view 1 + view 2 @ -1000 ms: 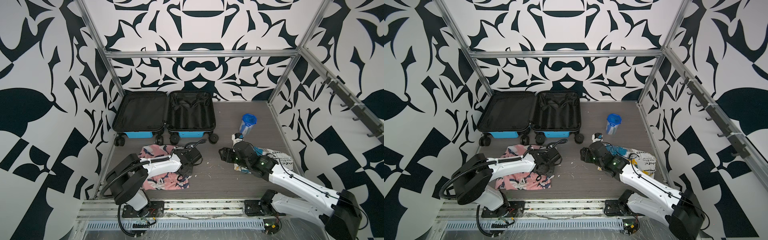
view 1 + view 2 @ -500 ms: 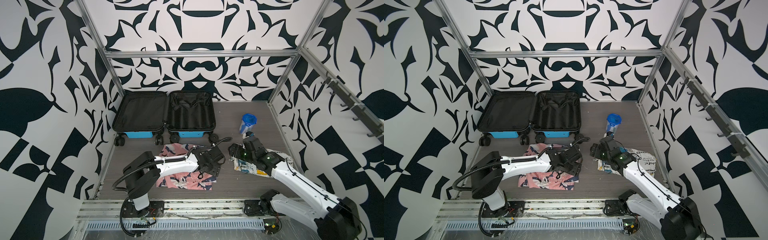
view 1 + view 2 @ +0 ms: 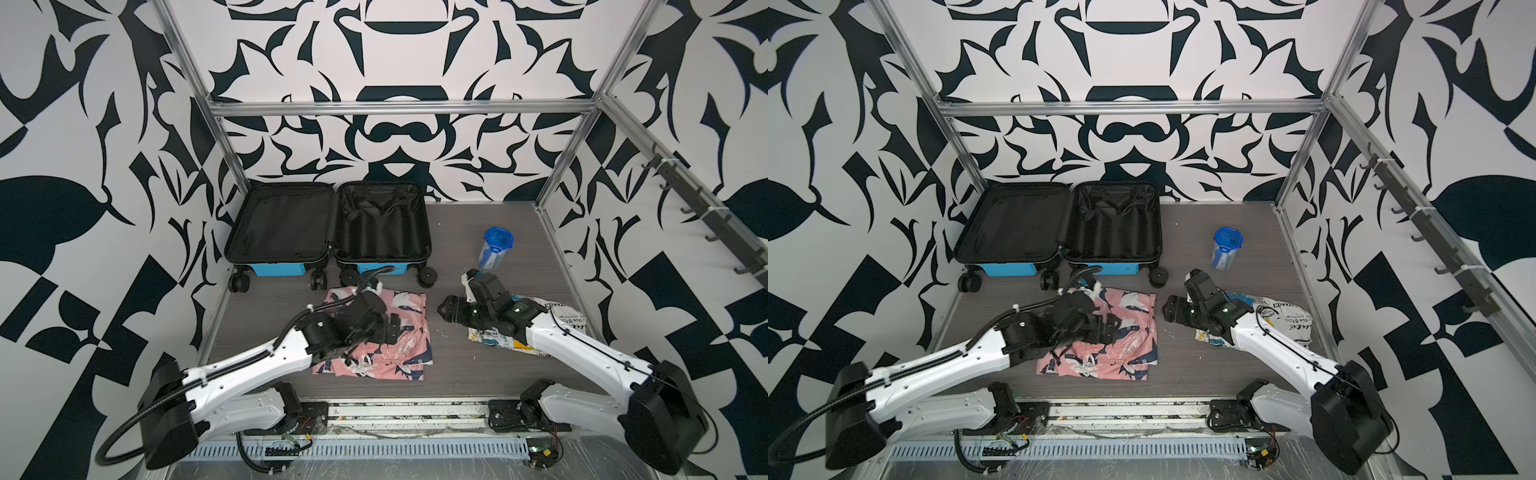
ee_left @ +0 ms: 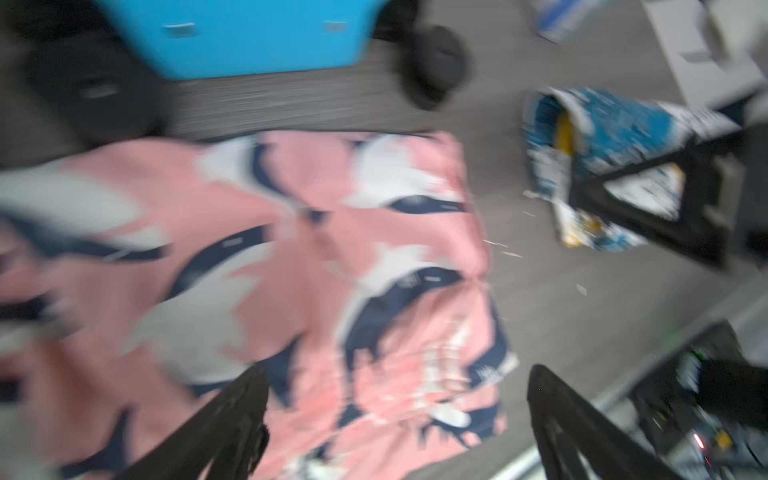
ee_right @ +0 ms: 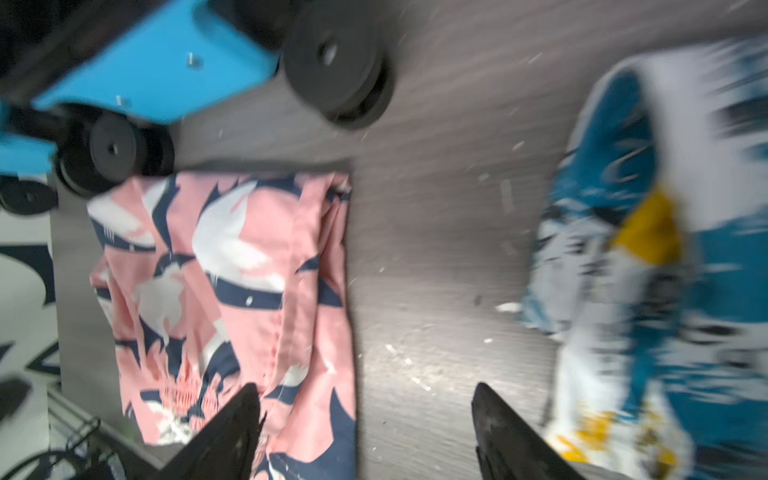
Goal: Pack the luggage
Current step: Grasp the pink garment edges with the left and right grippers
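Observation:
The luggage (image 3: pixel 277 270) lies open at the back left in both top views, blue shell (image 3: pixel 1005 270) down, both black-lined halves holding nothing. Just in front of its wheels, a pink floral garment (image 3: pixel 407 307) lies flat on the floor. My left gripper (image 3: pixel 395 328) hovers open over this garment (image 4: pixel 332 232), its jaws (image 4: pixel 399 374) wide apart and holding nothing. My right gripper (image 3: pixel 446 309) is open too, over bare floor (image 5: pixel 365 390) between the pink garment (image 5: pixel 249 257) and a blue, white and yellow printed garment (image 5: pixel 623 187).
The printed garment (image 3: pixel 565 318) lies partly under my right arm at the right. A clear container with a blue lid (image 3: pixel 496 249) stands behind it. Patterned walls and metal posts close in the floor, and a metal rail (image 3: pixel 415 411) runs along the front.
My left gripper dragged the pink garment to the right, then let go and opened wide. My right gripper pulled back toward the printed garment and returned toward the middle.

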Robot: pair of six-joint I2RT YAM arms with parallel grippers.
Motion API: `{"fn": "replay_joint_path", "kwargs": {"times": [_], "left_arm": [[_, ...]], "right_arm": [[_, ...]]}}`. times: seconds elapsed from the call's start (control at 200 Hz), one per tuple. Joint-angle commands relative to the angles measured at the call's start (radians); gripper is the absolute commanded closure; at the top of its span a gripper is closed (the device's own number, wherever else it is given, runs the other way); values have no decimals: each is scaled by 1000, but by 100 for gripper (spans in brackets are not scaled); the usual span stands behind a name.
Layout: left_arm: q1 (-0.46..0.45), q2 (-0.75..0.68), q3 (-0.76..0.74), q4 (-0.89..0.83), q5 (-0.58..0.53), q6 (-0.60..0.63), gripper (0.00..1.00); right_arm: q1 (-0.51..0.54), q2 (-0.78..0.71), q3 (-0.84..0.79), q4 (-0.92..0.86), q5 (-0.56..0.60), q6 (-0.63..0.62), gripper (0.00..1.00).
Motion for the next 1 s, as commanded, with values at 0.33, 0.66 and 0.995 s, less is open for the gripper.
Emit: {"fn": "replay_joint_path", "kwargs": {"times": [0.33,0.66,0.995], "left_arm": [[460,-251,-314,-104,171,-103,1],[504,-144,-320,14,210,-71,0],[510,-185,-307,-29,65,-121,0]], "right_arm": [[134,173,21,177,-25,107,16],[155,239,-23,256,-32,154,16],[170,264,-63,322,-42,191,15]]}}
